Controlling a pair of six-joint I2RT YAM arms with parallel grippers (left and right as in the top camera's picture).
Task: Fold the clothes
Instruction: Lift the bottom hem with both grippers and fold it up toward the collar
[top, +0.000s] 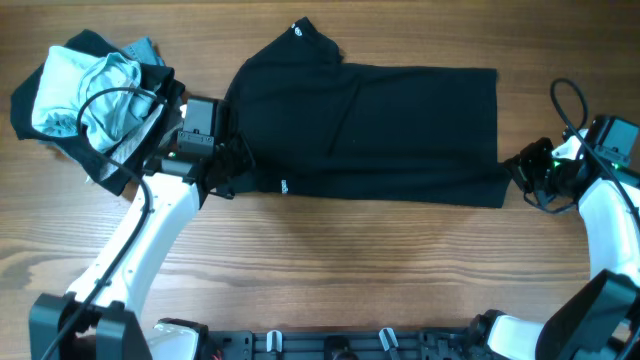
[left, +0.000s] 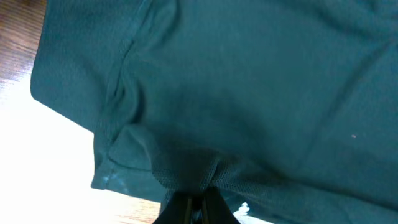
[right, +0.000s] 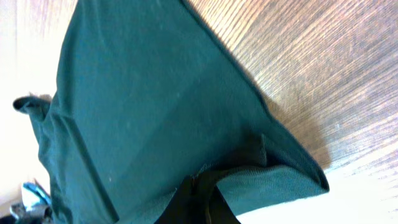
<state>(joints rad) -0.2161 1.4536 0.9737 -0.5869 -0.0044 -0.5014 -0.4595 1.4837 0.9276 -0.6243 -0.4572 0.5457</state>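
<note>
The black T-shirt (top: 380, 130) lies spread flat across the middle of the wooden table, folded into a long rectangle with a small white tag (top: 284, 185) near its front edge. My left gripper (top: 232, 165) is shut on the shirt's left edge; in the left wrist view the fabric (left: 249, 93) bunches into the closed fingers (left: 194, 200). My right gripper (top: 522, 170) is shut on the shirt's right front corner; in the right wrist view the cloth (right: 137, 112) is pinched between the fingers (right: 200, 186).
A pile of other clothes (top: 85, 95), light blue and dark, sits at the back left by my left arm. Bare wooden table (top: 350, 270) lies in front of the shirt. Cables run along both arms.
</note>
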